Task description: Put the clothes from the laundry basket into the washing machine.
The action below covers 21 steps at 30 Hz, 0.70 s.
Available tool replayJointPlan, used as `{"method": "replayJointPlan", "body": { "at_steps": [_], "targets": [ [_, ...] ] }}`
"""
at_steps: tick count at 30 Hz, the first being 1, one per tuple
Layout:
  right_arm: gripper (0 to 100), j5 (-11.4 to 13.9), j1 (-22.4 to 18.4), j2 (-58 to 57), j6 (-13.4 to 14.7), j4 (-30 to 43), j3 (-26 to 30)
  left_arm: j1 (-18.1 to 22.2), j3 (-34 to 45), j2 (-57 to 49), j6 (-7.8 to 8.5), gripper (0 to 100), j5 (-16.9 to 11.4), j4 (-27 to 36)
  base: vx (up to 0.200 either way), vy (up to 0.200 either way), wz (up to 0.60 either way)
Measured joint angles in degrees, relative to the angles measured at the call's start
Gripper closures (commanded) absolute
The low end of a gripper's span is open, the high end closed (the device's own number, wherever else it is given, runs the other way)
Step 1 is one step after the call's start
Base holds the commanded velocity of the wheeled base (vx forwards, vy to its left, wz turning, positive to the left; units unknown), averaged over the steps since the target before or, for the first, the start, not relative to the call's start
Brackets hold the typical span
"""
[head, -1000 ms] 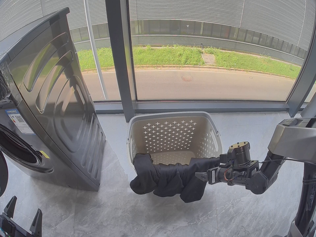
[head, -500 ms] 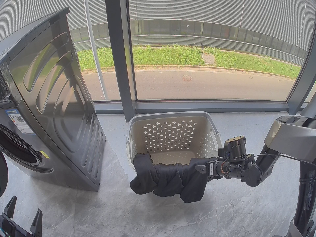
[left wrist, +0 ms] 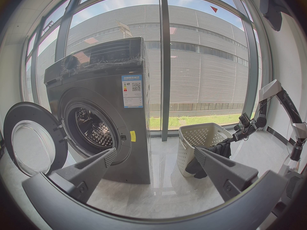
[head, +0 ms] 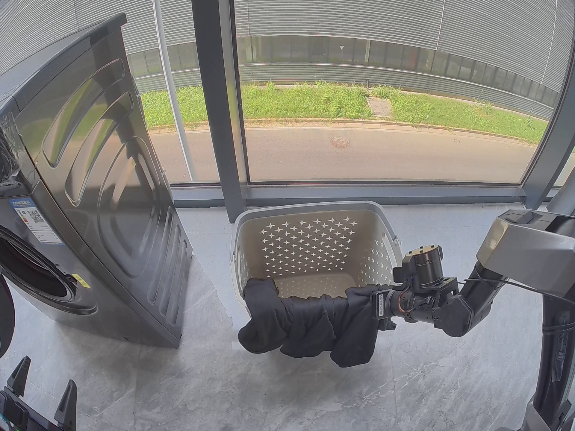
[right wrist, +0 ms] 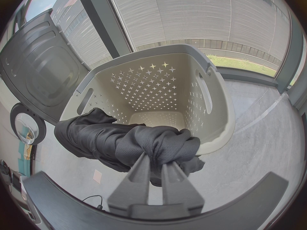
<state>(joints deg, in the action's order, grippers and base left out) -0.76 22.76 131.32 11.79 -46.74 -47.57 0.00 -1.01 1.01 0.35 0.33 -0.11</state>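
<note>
while it angles downward, right gripper (right wrist: 155, 159) clamps clothes (right wrist: 121, 141).

Your right arm (head: 464, 321) is black and rounded at the wrist end, joined to a boxy pale-grey link (head: 530, 249). A stubby black cylinder with a brass-coloured cap (head: 423, 252) is mounted at the wrist. A thin black cable (head: 509, 285) runs along the arm, and red-orange wires show beside a white label. Your right tool (right wrist: 155, 161) has two dark grey wedge-shaped fingers on a flat grey base. Your left tool (left wrist: 154, 152) matches it. Its fingers (left wrist: 96, 168) have textured tips and a round screw hole each, above a curved grey bar.
</note>
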Motion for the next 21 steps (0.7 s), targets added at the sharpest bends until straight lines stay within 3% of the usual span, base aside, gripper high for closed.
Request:
{"method": "replayJointPlan", "body": {
  "at_steps": [12,21],
  "targets": [
    [100,0.2,0.7,-2.3,0.3,-0.7,3.1,0.0,0.0,0.0,0.0,0,0.1,0.0,0.0,0.0,0.0],
    [100,0.2,3.0,-13.6,1.9,-1.0,8.7,0.0,0.0,0.0,0.0,0,0.0,0.0,0.0,0.0,0.0]
  ]
}}
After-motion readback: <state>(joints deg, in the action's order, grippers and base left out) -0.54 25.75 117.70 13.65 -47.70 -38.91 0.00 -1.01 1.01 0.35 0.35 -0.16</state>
